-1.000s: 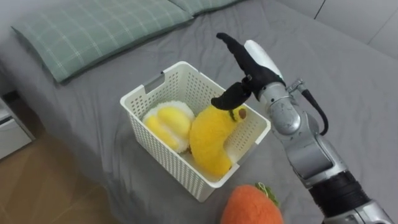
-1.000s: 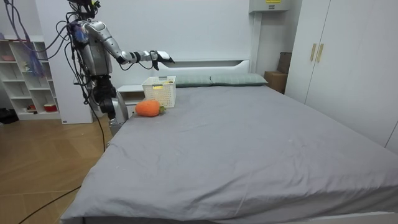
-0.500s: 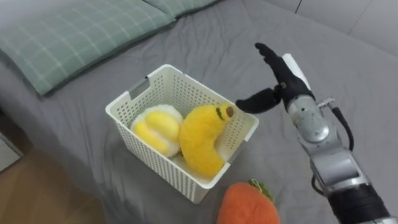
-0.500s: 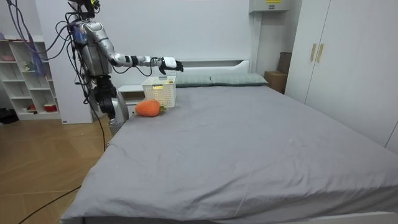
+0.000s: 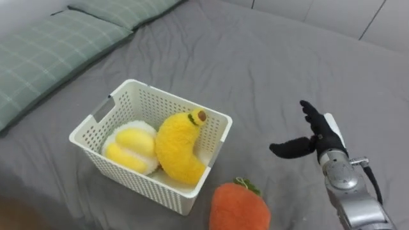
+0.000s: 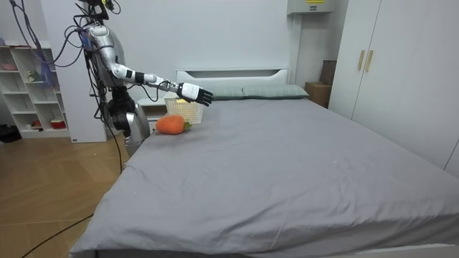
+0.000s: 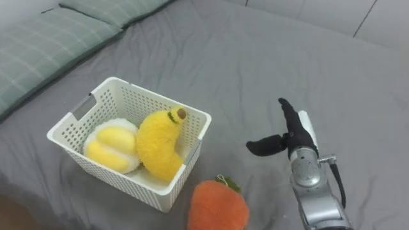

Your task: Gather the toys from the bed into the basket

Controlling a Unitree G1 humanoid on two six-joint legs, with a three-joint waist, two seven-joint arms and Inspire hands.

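Right hand (image 5: 321,139): fingers apart and straight, thumb out to the side, holding nothing. It hovers above the bare bed (image 5: 255,70), right of the basket (image 5: 137,185) and well apart from it.

Toys, three in all:
- banana (image 5: 174,150), in the basket, standing on its curve, its stem end leaning on the right wall.
- round yellow plush (image 5: 130,149), in the basket, just left of the banana and touching it.
- carrot (image 5: 238,207), on the bed just outside the basket's near right corner, green tuft at its far end. This is the one not yet collected.

One basket and two checked pillows (image 5: 45,57) at the head of the bed. In the room view the robot stands at the side of the bed near its head.

Handling, as a judgement: the carrot looks like soft stuffed plush, light, not fragile. It should give under the fingers rather than slip. It is fat and rounded, so a wide hold across the middle of the body seems best. The tuft looks too flimsy to lift by. The basket has room left at the back.
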